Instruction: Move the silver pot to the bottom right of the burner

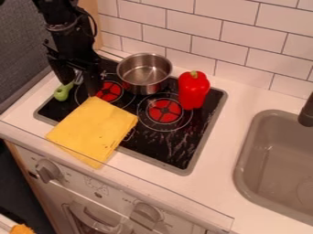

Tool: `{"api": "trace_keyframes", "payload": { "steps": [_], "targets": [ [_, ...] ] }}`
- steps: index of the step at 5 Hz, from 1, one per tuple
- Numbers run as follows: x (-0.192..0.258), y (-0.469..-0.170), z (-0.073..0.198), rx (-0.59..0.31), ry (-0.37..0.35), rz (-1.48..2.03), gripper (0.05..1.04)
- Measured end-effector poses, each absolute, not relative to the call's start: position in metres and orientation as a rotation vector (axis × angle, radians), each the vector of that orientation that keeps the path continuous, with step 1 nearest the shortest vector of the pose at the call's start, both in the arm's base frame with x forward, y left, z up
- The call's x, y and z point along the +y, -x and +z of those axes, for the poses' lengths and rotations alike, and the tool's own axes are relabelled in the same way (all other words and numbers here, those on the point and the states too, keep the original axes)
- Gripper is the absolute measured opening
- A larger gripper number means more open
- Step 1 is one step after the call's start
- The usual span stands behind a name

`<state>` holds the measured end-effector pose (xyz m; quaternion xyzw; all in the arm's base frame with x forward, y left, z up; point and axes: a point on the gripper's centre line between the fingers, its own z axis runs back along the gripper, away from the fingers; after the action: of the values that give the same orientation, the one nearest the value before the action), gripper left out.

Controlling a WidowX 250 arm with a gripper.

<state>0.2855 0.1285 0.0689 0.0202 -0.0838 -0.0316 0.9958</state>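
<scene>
Camera view: yellow cloth (pixel 92 130) near side, overlapping cooktop (pixel 174 148) and surface (pixel 214 157). Sink (pixel 241 183) at right, bare basin bottom visible. Gripper (pixel 79 90) hangs over cooktop's left side, jaws spread; green-handled utensil (pixel 61 93) by them, contact can't be told. Red pepper (pixel 193 91) upright on cooktop, right of pot. Silver pot (pixel 145 75) at cooktop's back, upright, right of jaws and apart from them, bare metal inside.
</scene>
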Motion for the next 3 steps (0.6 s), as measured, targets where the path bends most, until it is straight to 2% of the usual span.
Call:
{"api": "trace_keyframes", "payload": {
  "steps": [1, 2, 3],
  "targets": [
    [0.126, -0.284, 0.058, -0.133, -0.021, -0.057, 0.999],
    [0.106, -0.315, 0.058, -0.14, -0.006, -0.098, 0.999],
    [0.085, -0.343, 0.072, -0.186, -0.002, -0.132, 0.999]
  ]
}}
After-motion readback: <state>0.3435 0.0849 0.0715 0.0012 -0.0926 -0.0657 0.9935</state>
